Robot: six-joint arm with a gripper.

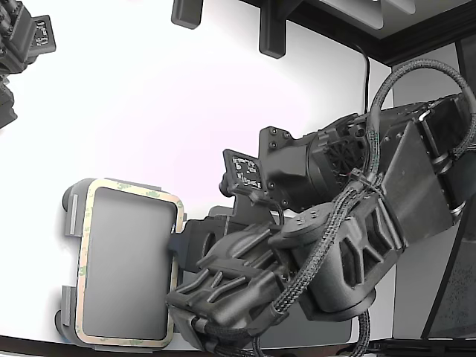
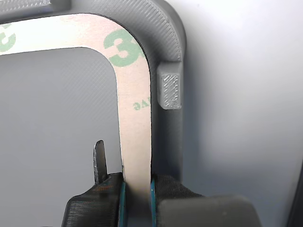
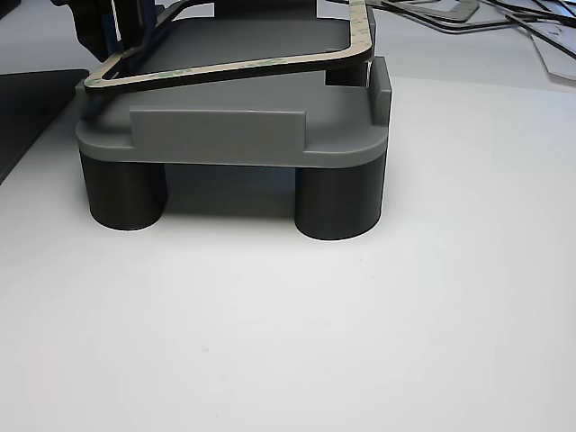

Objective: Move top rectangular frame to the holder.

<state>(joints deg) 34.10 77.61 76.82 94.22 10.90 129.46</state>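
Black plastic end effector (image 2: pixel 137 198), teal-lined pads, clamped together on one long side of the top rectangular frame (image 2: pixel 135 137); the cream strip passes straight between the two pads in the wrist view. A thin dark blade-like tip stands just beside the inner pad, over the open middle.

Frame: thin, cream, green print marks, rounded corners. In the exterior view it lies over the holder (image 1: pixel 72 216) at about 8 o'clock in the picture, outline roughly matching the tray's. In the other view the gripped side rides lower than the far side, so the frame sits tilted, one corner near a raised tab, not flat down all round.

Holder: grey plastic, raised edge tabs; one small block tab (image 2: pixel 169 90) just outside the frame's outer edge, a narrow gap between. It stands on two dark round feet in the other view. Tray rim shows along most of the frame's outer edge.

Counter (image 1: pixel 149 111): plain white, open ground around the holder toward 12 and 10 o'clock in the exterior view. The arm's bulk (image 1: pixel 335 223) fills the 3 to 5 o'clock side, close against the holder. Dark mounts at the 12 o'clock edge.

Hard to read: just where the pads touch the frame in the exterior view; the frame's lower edge there is nearly cut by the picture border. Loose frames and cables at the other view's 1 o'clock corner, blurred.
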